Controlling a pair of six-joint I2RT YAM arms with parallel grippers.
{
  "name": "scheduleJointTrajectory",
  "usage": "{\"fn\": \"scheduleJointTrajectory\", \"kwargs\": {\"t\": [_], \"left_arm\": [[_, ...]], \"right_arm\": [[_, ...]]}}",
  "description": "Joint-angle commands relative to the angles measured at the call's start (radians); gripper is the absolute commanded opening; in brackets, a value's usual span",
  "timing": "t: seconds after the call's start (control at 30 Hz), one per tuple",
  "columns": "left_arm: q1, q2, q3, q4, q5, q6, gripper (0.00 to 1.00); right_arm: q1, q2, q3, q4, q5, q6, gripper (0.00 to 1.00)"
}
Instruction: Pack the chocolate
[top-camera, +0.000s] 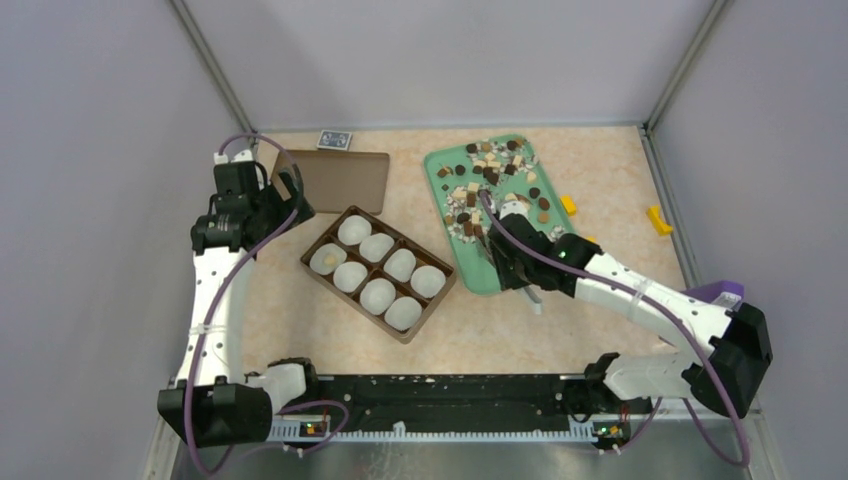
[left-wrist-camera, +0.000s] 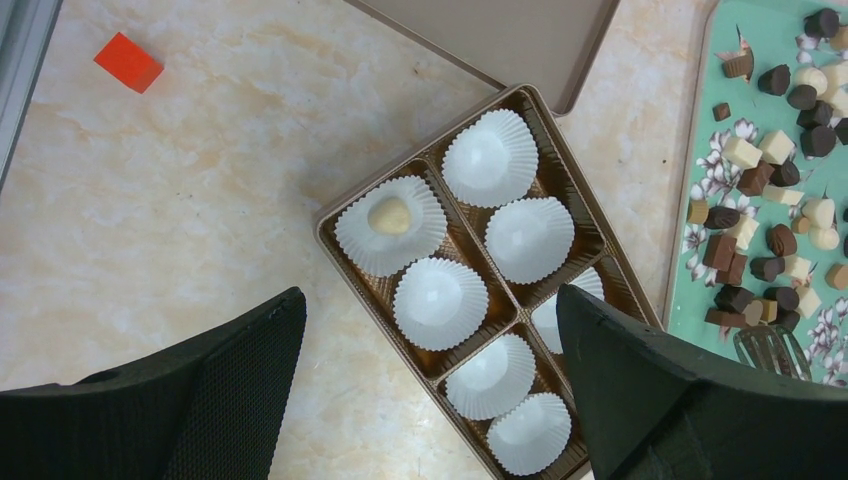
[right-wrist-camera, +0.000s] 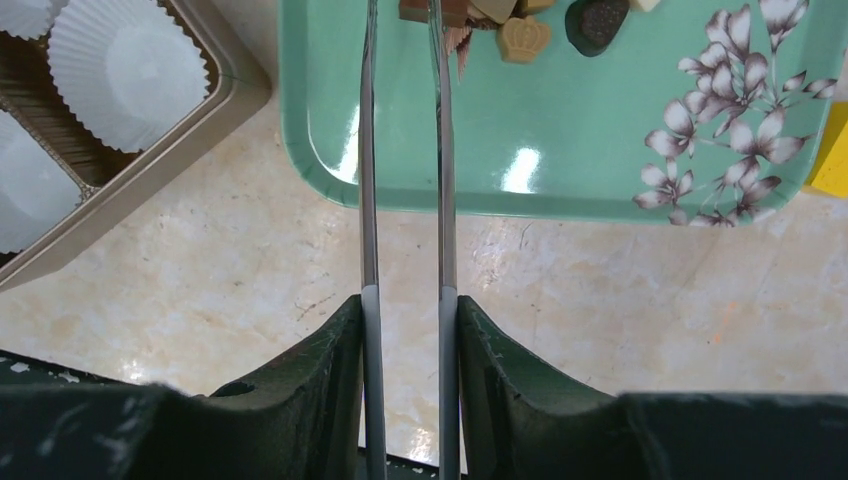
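Observation:
Many small chocolate pieces (top-camera: 490, 175), dark, tan and cream, lie on a green floral tray (top-camera: 500, 275); they also show in the left wrist view (left-wrist-camera: 770, 240). My right gripper (top-camera: 515, 265) (right-wrist-camera: 405, 310) is shut on metal tongs (right-wrist-camera: 367, 200), whose tips reach among the pieces (right-wrist-camera: 523, 38) at the tray's near end; whether they pinch one is cut off. A brown box (top-camera: 400, 335) holds several white paper cups (top-camera: 352, 230); one cup holds a cream piece (left-wrist-camera: 390, 215). My left gripper (top-camera: 283, 200) (left-wrist-camera: 430, 300) is open and empty above the box's left side.
The box's brown lid (top-camera: 335, 180) lies behind the box, with a card pack (top-camera: 335, 140) beyond it. Yellow blocks (top-camera: 568, 205) (top-camera: 657, 218) lie right of the tray. A red block (left-wrist-camera: 128, 62) lies on the table in the left wrist view.

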Motion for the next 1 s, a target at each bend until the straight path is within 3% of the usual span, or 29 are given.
{"fn": "scheduleJointTrajectory", "kwargs": {"t": [0.0, 0.97], "left_arm": [[0.003, -0.021, -0.032, 0.048, 0.022, -0.024, 0.99], [0.002, -0.009, -0.086, 0.093, 0.045, -0.03, 0.99]], "right_arm": [[-0.031, -0.006, -0.027, 0.054, -0.022, 0.017, 0.35], [-0.065, 0.175, 0.006, 0.171, -0.013, -0.015, 0.44]]}}
